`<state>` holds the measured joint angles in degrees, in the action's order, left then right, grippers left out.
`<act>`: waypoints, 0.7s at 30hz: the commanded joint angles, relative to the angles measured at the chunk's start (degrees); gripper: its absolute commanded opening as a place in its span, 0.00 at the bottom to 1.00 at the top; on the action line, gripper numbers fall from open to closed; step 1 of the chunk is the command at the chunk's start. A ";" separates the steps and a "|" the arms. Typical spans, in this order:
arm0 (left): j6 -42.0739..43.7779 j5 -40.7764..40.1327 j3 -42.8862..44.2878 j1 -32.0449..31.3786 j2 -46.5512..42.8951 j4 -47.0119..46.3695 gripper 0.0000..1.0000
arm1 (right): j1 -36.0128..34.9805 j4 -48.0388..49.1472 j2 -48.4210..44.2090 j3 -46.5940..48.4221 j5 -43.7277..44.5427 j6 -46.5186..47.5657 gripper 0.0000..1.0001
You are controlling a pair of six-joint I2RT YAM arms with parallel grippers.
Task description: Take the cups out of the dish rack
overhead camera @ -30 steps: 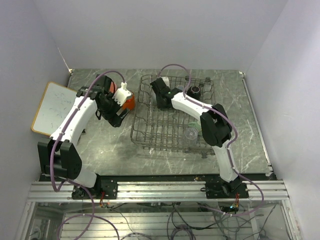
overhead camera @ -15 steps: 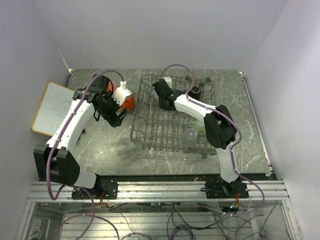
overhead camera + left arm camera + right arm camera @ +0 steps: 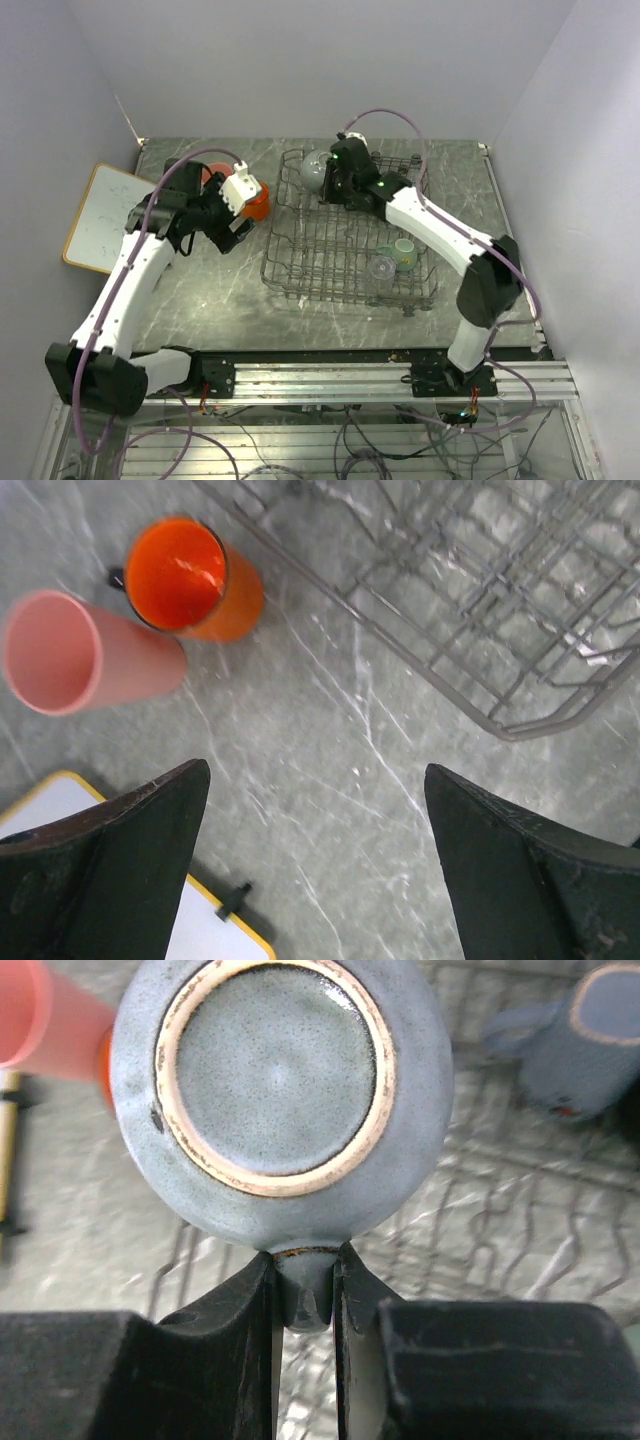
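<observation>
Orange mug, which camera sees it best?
Left wrist: the orange mug is close and whole. Top shows it small, partly behind the left arm. Right wrist shows a sliver behind the grey mug.

place: robot lab bench | evidence: plain white enclosure walls [image 3: 300,60], aluminium mounting rail [image 3: 320,378], loose cables [image 3: 350,440]

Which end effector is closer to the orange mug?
Left. The left end effector hovers open beside the orange mug; the right end effector is over the rack, shut on a grey mug.
</observation>
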<state>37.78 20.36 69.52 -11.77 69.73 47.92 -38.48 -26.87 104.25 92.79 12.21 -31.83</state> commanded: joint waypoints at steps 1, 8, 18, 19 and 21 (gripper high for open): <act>5.06 6.93 -3.25 0.04 -5.69 -9.87 0.99 | -0.19 6.77 -9.36 -6.22 -13.62 -9.28 0.00; 17.53 11.23 -14.08 -0.36 -17.19 -22.89 1.00 | -0.11 21.73 -17.57 -19.99 -34.93 -23.03 0.00; 32.90 16.65 -21.97 -0.89 -26.45 -25.69 0.98 | -0.31 53.71 -18.33 -31.99 -53.43 -46.55 0.00; 34.23 17.68 -22.02 -0.89 -26.84 -24.58 0.97 | -0.37 56.55 -18.13 -32.93 -53.67 -48.41 0.00; 36.83 18.70 -22.90 -0.89 -27.96 -23.55 0.97 | -0.69 59.89 -18.28 -34.23 -53.50 -50.72 0.00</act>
<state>67.29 33.82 47.57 -12.47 43.46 24.34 -38.74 11.40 88.42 59.22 -35.46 -72.51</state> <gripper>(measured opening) 0.974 0.192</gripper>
